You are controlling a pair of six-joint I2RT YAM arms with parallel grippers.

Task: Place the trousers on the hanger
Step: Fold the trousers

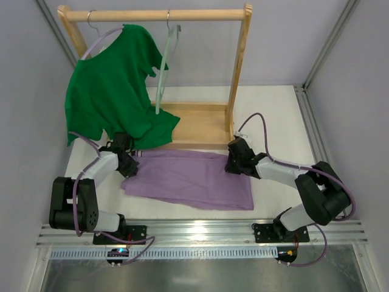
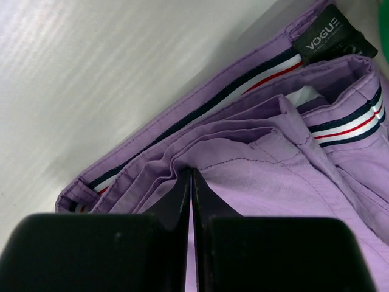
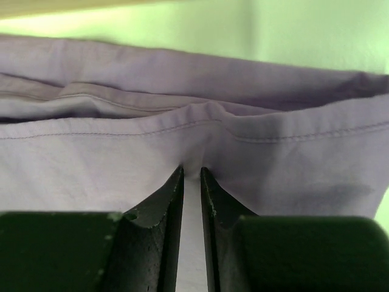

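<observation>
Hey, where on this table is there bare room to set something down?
Most room: the bare white table right of the wooden rack. Also a thin strip between the trousers and the near rail. Crowded: the middle, where the left gripper and right gripper are at the trousers, and back left under the green shirt.

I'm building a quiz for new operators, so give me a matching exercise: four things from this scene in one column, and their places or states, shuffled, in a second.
Things:
1 trousers
2 green T-shirt
3 pale hanger
4 left gripper

Places or states:
A hangs bare from the wooden rail
B lies flat on the table
C hangs draped at the rail's left end
D shut, pinching purple cloth

Pairs: 1-B, 2-C, 3-A, 4-D
</observation>
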